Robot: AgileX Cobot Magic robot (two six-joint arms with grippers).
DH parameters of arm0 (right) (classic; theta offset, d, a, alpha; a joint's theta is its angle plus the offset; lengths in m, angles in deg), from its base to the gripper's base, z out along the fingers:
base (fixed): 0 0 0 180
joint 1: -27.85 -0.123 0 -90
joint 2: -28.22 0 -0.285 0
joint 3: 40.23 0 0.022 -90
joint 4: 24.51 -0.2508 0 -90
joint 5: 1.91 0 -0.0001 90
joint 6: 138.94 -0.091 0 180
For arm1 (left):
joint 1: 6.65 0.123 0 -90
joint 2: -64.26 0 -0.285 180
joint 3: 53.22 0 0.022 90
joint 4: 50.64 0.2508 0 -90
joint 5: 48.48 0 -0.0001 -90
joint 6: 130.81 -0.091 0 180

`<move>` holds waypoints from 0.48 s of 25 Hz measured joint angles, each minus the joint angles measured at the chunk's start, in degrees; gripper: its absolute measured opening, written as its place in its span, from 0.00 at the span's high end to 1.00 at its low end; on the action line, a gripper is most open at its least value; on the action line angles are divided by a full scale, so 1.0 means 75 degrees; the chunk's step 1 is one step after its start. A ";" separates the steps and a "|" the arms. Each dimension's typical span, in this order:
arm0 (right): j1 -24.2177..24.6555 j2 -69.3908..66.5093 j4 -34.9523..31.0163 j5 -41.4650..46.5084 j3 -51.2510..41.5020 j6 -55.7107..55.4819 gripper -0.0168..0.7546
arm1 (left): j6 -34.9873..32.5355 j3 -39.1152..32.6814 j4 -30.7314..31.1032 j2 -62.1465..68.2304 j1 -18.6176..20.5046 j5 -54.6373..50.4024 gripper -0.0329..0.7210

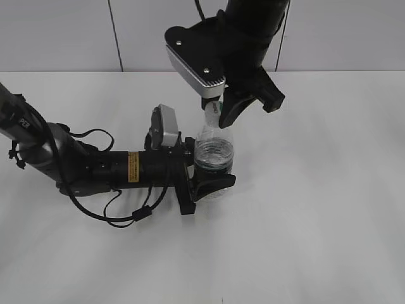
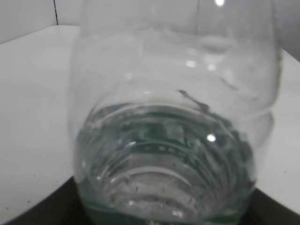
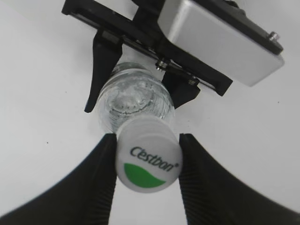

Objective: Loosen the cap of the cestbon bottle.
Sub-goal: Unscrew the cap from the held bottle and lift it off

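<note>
The clear cestbon bottle (image 1: 214,155) stands upright at the middle of the white table. My left gripper (image 1: 212,174) reaches in from the left and is shut on the bottle's lower body. The bottle (image 2: 173,140) fills the left wrist view, with the dark jaws (image 2: 168,221) just showing at the bottom corners. My right gripper (image 1: 221,107) comes down from above. In the right wrist view its two black fingers (image 3: 147,138) press both sides of the white cap (image 3: 148,157), which bears a green mark and "Cestbon" lettering. The bottle (image 3: 136,98) shows below the cap. In the exterior view the cap is mostly hidden by the right gripper.
The white table (image 1: 329,221) has a grey tiled wall behind it. My left arm and its loose cables (image 1: 114,171) lie across the table's left half. The left arm's silver camera housing (image 3: 220,35) sits near the bottle.
</note>
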 joint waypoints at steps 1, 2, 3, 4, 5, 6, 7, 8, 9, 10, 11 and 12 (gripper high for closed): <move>0.0000 0.0007 0.0001 0.0000 0.0000 0.0207 0.59 | 0.0000 0.0000 0.0000 0.0000 0.0000 0.0000 0.42; 0.0000 0.0007 0.0010 0.0000 0.0000 0.0403 0.59 | 0.0000 0.0008 0.0000 0.0000 0.0000 -0.0002 0.42; 0.0000 0.0007 0.0018 0.0000 0.0000 0.0528 0.59 | 0.0000 0.0008 0.0000 0.0000 0.0000 -0.0002 0.42; 0.0000 0.0007 0.0028 0.0000 0.0000 0.0606 0.59 | 0.0000 0.0008 0.0000 0.0000 0.0000 -0.0002 0.42; 0.0000 0.0007 0.0049 0.0007 0.0000 0.0649 0.59 | 0.0000 0.0008 0.0000 0.0000 0.0000 -0.0009 0.42; 0.0000 0.0007 0.0068 0.0007 0.0000 0.0660 0.59 | 0.0000 0.0008 -0.0007 0.0000 0.0000 -0.0009 0.42; 0.0000 0.0007 0.0082 0.0007 0.0000 0.0660 0.59 | 0.0000 0.0008 -0.0007 0.0000 0.0000 -0.0009 0.42; 0.0000 0.0007 0.0096 0.0007 0.0000 0.0636 0.59 | 0.0000 0.0008 -0.0007 0.0000 0.0000 -0.0009 0.42; -0.0007 0.0014 0.0105 0.0007 0.0000 0.0554 0.59 | 0.0000 0.0016 -0.0007 0.0000 0.0000 -0.0009 0.42; -0.0013 0.0013 0.0111 0.0007 0.0000 0.0455 0.59 | 0.0000 0.0016 0.0000 0.0000 0.0000 -0.0016 0.42; -0.0013 0.0013 0.0127 0.0007 0.0000 0.0363 0.59 | 0.0000 0.0016 0.0000 0.0000 0.0000 -0.0016 0.42; -0.0013 0.0013 0.0134 0.0007 0.0000 0.0275 0.59 | 0.0000 0.0016 0.0000 0.0000 0.0000 -0.0016 0.42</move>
